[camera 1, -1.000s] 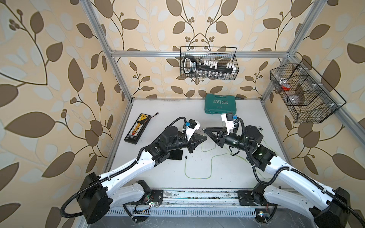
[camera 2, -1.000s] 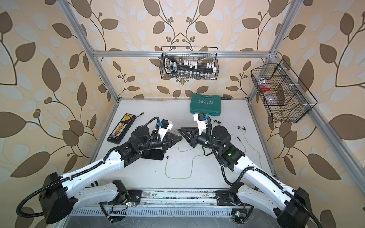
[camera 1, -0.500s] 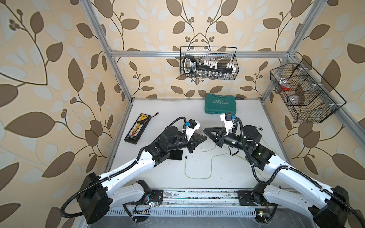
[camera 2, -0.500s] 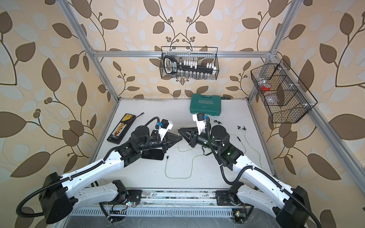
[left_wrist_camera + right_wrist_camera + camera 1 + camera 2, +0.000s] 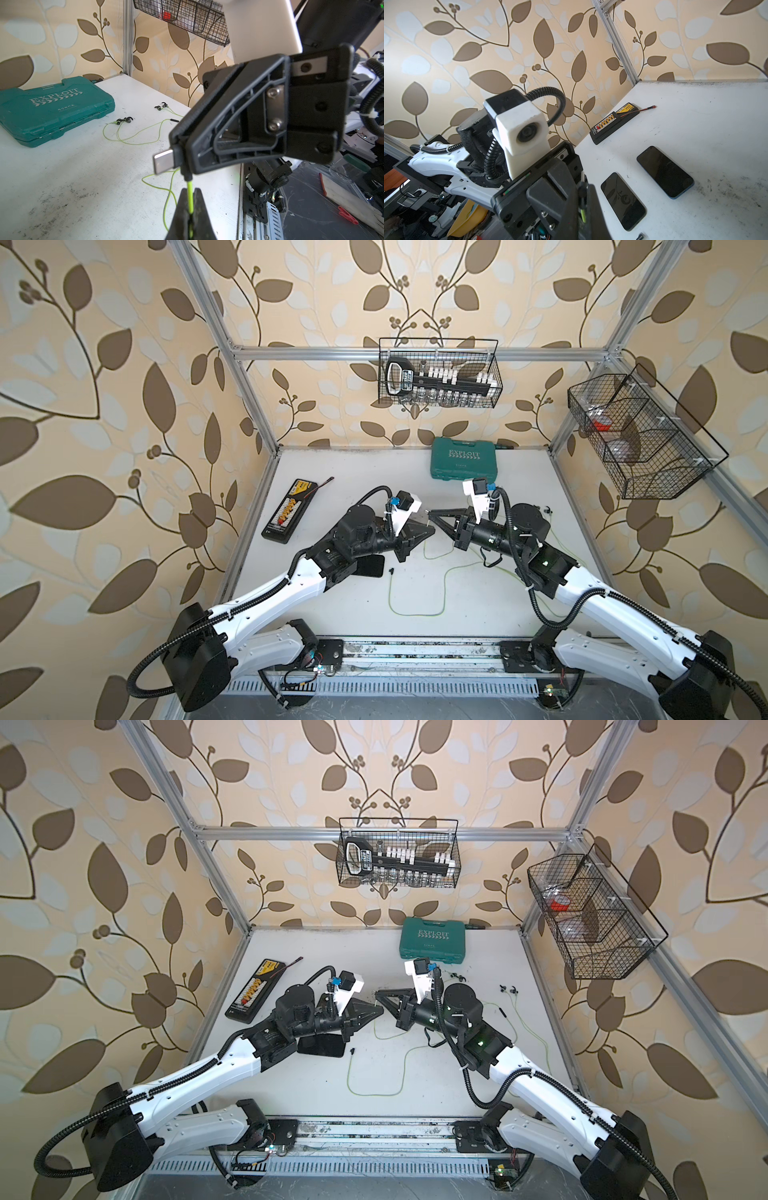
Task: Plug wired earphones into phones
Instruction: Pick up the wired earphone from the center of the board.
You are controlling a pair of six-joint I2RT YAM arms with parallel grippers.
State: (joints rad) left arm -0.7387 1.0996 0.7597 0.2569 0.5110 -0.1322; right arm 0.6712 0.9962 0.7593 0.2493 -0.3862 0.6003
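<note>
Two end effectors (image 5: 431, 530) (image 5: 430, 513) nearly touch — far from table (image 5: 353, 472) edges.

Leaf-patterned beige wallpaper (image 5: 124, 414) surrounds a white table (image 5: 353, 472) framed by aluminium rails (image 5: 311, 353).

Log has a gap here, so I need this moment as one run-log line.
left gripper: shut on earphone cable | right gripper: shut on plug | phones: flat on table, nothing plugged in

Scuffed white table (image 5: 519, 472) with teal tool case (image 5: 464, 459), long black case (image 5: 289, 510), two black phones (image 5: 664, 171), yellow-green earphones (image 5: 124, 120).
</note>
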